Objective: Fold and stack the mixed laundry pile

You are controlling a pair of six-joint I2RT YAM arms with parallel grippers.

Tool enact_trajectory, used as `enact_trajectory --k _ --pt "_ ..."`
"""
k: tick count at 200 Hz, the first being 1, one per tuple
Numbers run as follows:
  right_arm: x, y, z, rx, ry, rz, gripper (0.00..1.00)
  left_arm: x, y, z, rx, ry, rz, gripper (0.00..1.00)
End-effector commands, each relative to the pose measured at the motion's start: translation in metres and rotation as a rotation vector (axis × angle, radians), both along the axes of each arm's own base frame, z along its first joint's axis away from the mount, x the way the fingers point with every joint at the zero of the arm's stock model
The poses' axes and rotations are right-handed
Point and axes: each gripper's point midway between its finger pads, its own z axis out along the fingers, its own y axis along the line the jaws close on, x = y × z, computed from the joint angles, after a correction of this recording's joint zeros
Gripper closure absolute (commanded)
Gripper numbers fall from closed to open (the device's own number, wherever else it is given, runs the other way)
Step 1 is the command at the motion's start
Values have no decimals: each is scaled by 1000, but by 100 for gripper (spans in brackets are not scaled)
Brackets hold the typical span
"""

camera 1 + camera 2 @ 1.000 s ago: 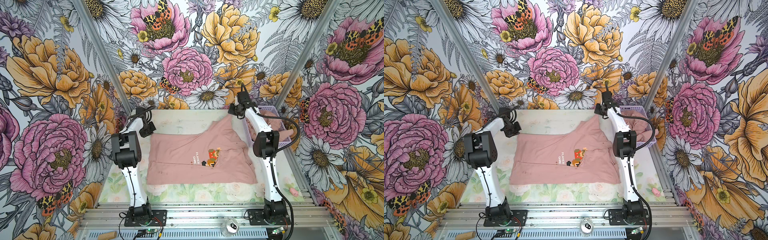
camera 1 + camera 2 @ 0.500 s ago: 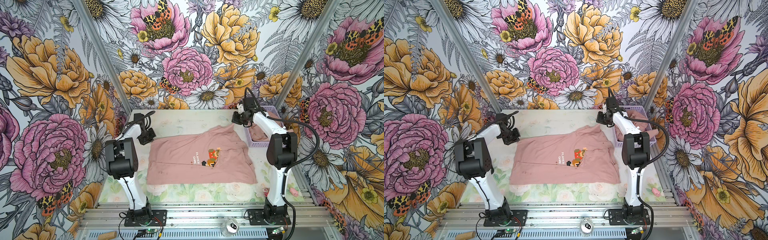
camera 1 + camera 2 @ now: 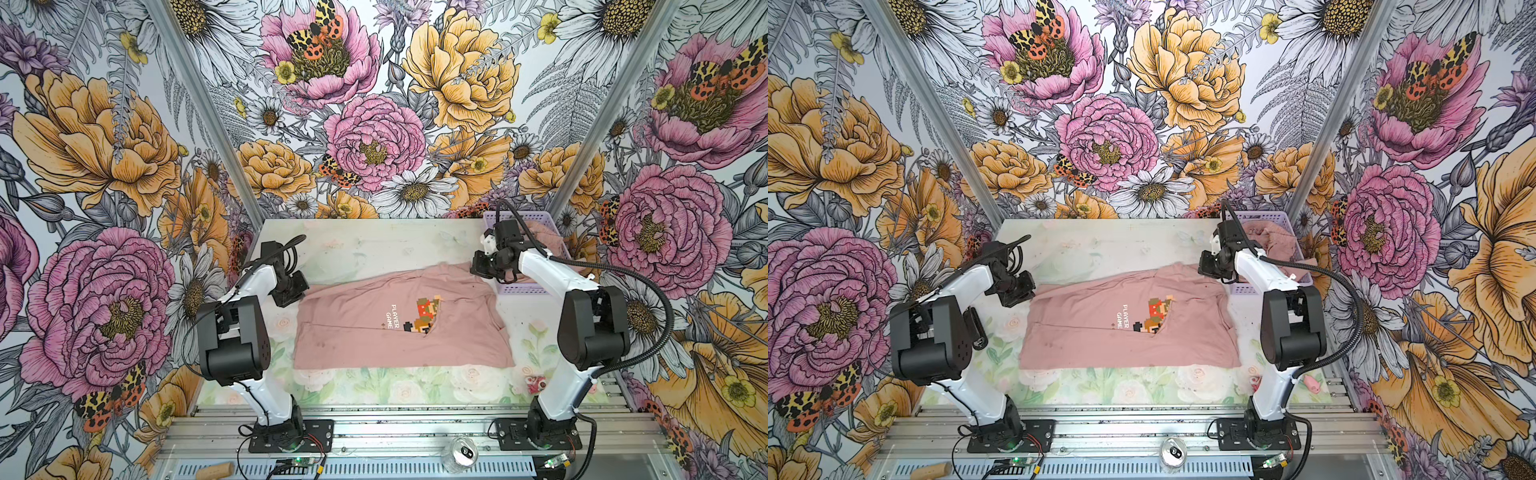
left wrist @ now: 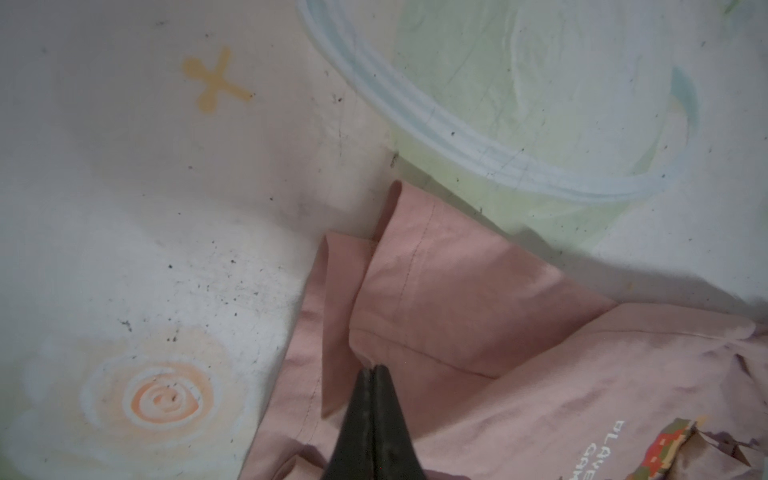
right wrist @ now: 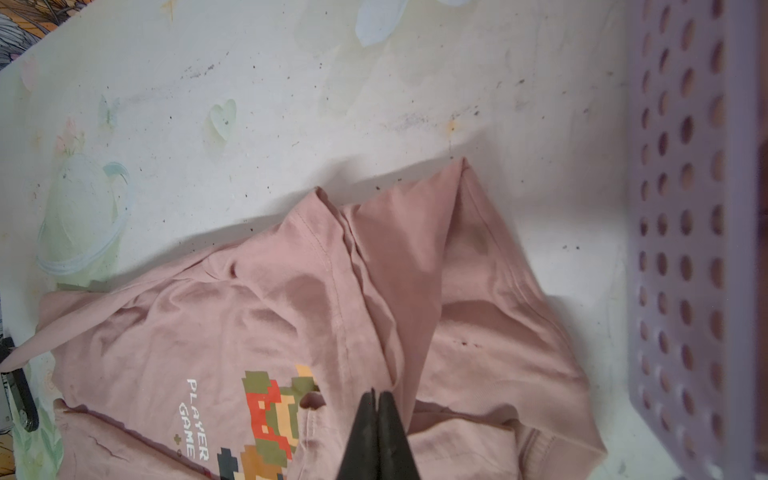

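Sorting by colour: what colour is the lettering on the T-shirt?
White lettering on the dusty-pink T-shirt; clearest in the right wrist view.

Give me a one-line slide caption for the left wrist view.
Left gripper, jaws shut, pinches a folded edge of the pink T-shirt over the scuffed, flower-printed table.

White "PLAYER GAME" lettering on pink T-shirt (image 3: 399, 328).

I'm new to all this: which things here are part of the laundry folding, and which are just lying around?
Part of the job:
pixel-print T-shirt, spread on the table
pink garment, lying in the lavender basket

Just lying about:
drink can
small pink object
wooden piece
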Motion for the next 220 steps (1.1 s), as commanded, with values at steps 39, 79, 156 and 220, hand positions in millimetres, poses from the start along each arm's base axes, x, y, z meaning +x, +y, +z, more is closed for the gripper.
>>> enact_trajectory --k 39,79,156,220 --pt "-36 -19 42 25 -99 -66 100 -3 7 23 -12 -83 23 100" --pt "-67 -30 29 25 -63 -127 100 -25 6 9 -21 -31 41 100" --pt "-81 -38 34 39 -67 -195 100 -26 8 7 -14 -13 51 100" --pt "-121 -47 22 26 -15 -247 100 -39 10 4 5 9 64 100"
